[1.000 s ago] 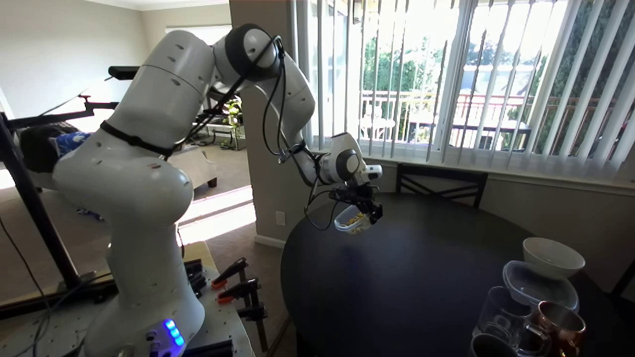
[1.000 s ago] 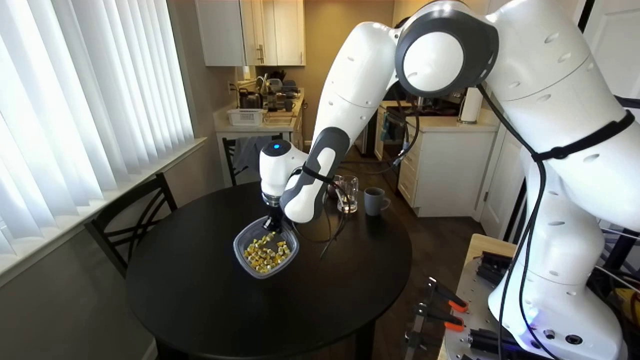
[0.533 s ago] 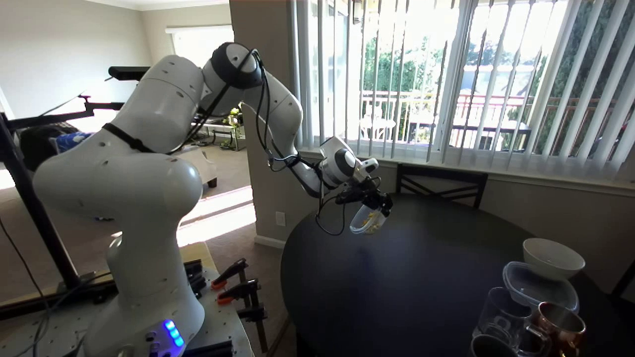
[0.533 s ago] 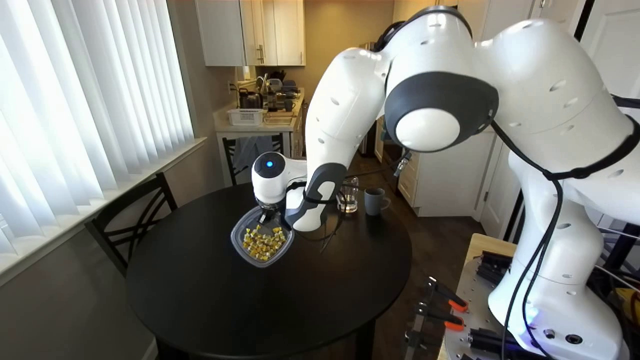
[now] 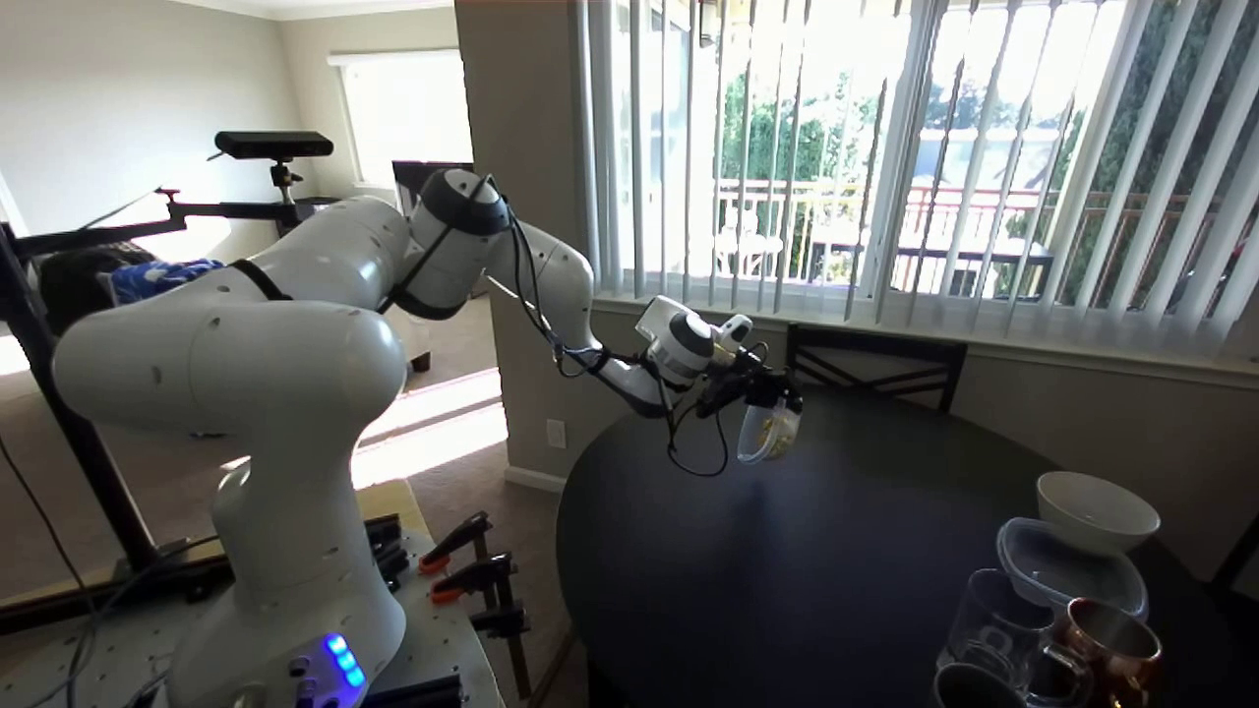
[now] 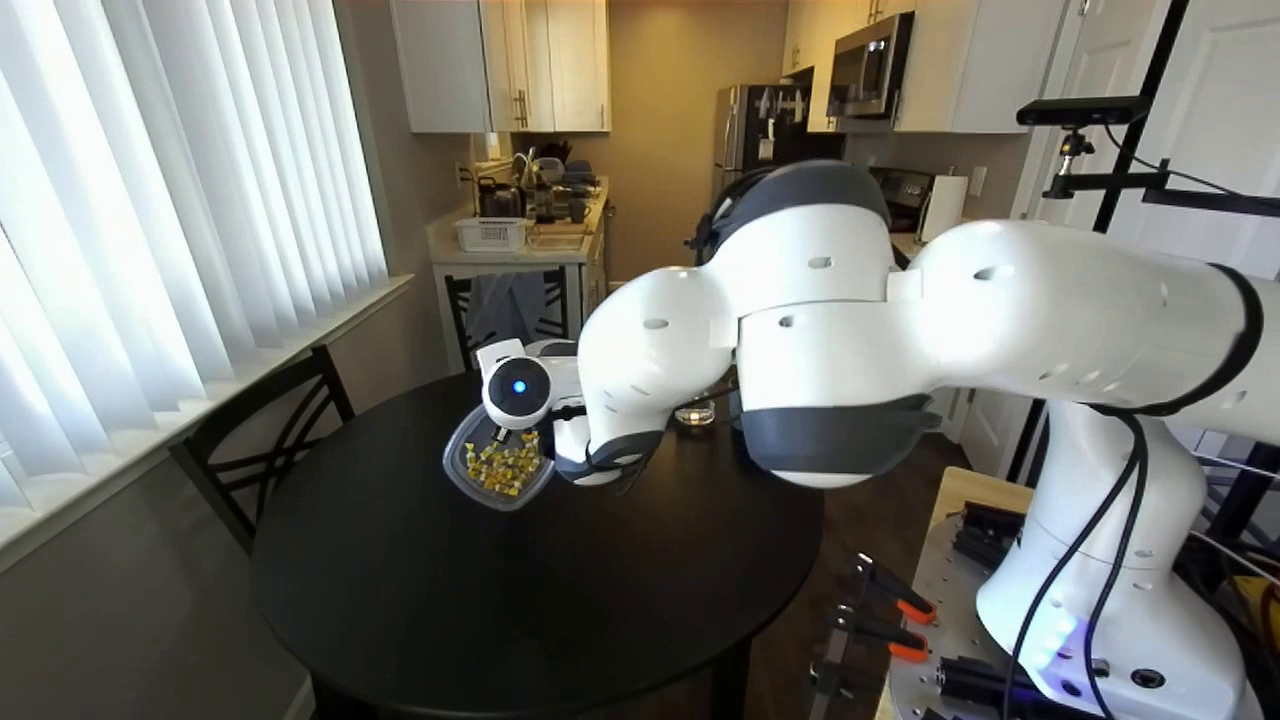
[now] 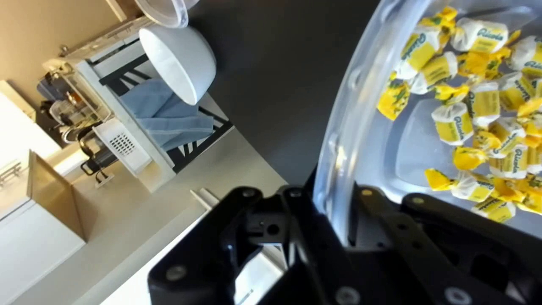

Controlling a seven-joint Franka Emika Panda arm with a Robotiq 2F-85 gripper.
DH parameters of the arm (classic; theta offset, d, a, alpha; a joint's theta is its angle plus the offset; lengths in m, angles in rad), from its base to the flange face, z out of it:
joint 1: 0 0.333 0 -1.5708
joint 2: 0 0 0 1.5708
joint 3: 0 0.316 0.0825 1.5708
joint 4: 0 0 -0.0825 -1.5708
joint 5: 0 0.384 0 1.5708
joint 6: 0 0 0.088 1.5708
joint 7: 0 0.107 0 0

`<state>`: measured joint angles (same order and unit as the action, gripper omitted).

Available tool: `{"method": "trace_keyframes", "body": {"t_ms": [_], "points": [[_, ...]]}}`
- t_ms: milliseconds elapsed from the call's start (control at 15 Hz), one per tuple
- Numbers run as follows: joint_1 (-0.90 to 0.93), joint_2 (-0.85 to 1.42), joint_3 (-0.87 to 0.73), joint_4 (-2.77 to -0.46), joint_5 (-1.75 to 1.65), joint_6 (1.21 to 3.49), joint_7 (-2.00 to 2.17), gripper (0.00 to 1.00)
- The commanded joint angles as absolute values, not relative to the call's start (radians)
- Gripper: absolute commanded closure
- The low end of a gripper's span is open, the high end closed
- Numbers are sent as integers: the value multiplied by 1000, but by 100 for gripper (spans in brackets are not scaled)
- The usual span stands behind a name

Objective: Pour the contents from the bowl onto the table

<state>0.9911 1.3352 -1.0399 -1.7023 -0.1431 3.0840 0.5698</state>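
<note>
The bowl is a clear plastic container with rounded corners; it shows in both exterior views and in the wrist view. It is held in the air above the dark round table, tilted steeply with its opening toward the robot base side. The contents, yellow-and-white wrapped candies, are inside, gathered toward its lower part. My gripper is shut on the container's rim; in the wrist view its fingers pinch the wall from both sides. No candies show on the table.
A wider white bowl, a clear container, a glass mug, a copper mug and a dark cup stand together at one table edge. Chairs stand at the table near the window.
The gripper has risen a little and reached further out over the table, carrying the container away from the robot base. The container has tilted more steeply. The candies are still inside.
</note>
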Motion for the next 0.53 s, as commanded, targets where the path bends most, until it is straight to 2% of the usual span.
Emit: {"method": "trace_keyframes", "body": {"t_ms": [0,67,467], "points": [[924,1368,-1019,-1639,-25,3277,500,98],[949,1377,-1030,-1624,77,3116,548,98],[896,1444,-1105,-1495,264,2962,713,98]]}}
